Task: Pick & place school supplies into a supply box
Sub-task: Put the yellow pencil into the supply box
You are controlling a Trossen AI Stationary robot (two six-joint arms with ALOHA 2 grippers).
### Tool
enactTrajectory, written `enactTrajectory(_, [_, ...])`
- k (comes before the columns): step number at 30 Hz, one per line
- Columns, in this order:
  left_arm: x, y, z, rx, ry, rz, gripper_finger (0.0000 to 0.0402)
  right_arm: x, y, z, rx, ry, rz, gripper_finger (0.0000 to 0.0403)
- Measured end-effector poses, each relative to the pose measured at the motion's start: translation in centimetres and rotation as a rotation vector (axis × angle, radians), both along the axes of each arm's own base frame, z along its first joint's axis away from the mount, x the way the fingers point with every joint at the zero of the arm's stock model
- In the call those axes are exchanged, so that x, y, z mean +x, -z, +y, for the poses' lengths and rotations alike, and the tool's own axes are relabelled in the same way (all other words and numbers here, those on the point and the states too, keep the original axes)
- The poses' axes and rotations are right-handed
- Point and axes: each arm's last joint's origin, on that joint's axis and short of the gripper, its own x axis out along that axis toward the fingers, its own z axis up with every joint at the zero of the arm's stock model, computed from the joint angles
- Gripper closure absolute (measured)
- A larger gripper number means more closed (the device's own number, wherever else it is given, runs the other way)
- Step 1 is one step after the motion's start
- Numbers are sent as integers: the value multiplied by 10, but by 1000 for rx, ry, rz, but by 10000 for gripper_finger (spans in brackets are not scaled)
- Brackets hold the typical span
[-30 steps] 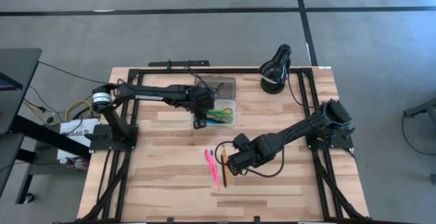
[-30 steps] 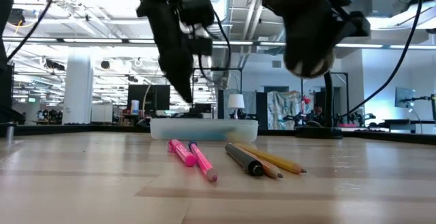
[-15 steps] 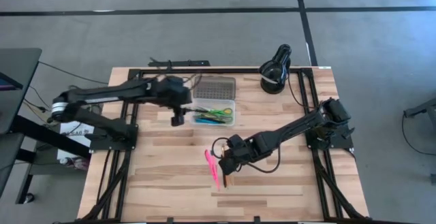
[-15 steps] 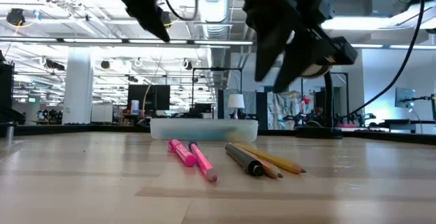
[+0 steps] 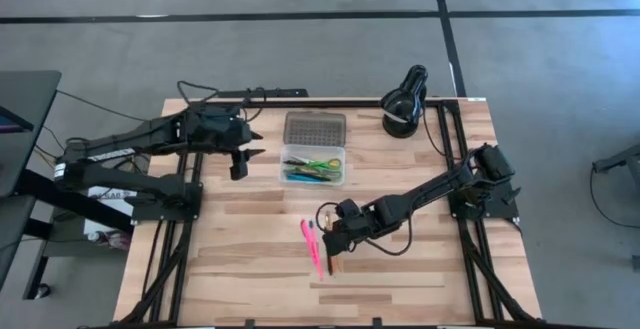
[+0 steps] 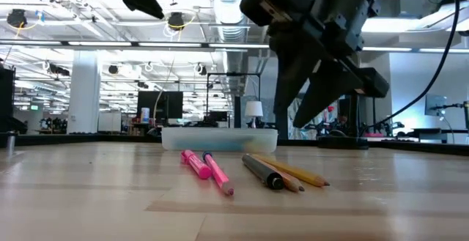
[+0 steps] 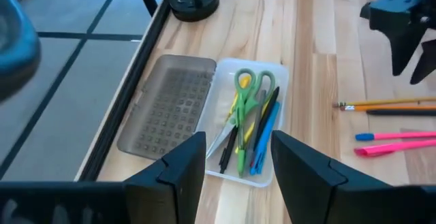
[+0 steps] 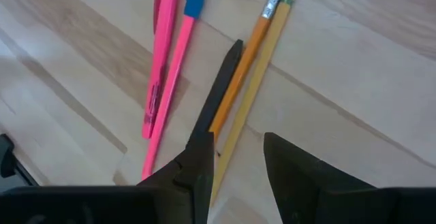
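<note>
The supply box's clear tray (image 5: 315, 165) holds the green-handled scissors (image 7: 253, 88) and several pens; its grey dotted lid (image 5: 314, 127) lies open on the far side. A pink marker, a pink pencil, a black pen (image 8: 219, 91) and two pencils (image 8: 259, 54) lie side by side on the table (image 5: 240, 259). My right gripper (image 8: 235, 163) hangs open above the black pen and pencils, fingers pointing down, clear of them in the low view (image 6: 311, 113). My left gripper (image 7: 235, 176) is open, raised to the left of the box (image 5: 238, 167).
A black round desk lamp (image 5: 403, 104) stands at the table's far right corner, beyond the box. Bare wood lies along the near edge and to the left of the marker. Black frame rails run along the table's left and right sides.
My left gripper has drawn back from over the box toward the table's left edge and risen. My right gripper has tipped its fingers downward and come lower over the pencils, shifting slightly left. The box, marker and pencils have stayed put.
</note>
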Motion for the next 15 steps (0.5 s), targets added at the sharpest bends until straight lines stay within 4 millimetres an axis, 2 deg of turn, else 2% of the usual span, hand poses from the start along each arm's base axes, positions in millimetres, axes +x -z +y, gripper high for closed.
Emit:
enactTrajectory(5, [-3, 0, 0, 5, -22, 2, 239, 3, 20, 2, -15, -16, 41, 282])
enactTrajectory(7, [-3, -1, 0, 4, -26, 1, 239, 14, 24, 6, 11, -16, -18, 282])
enactTrajectory(9, [-3, 0, 0, -1, -28, 4, 239, 9, 30, 4, -7, -14, 40, 282])
enactTrajectory(10, [-3, 0, 0, -1, -29, 2, 239, 13, 33, 6, 5, -3, 25, 282])
enactTrajectory(15, [-3, 0, 0, -8, -34, 1, 239, 12, 36, 6, 4, 14, 47, 282])
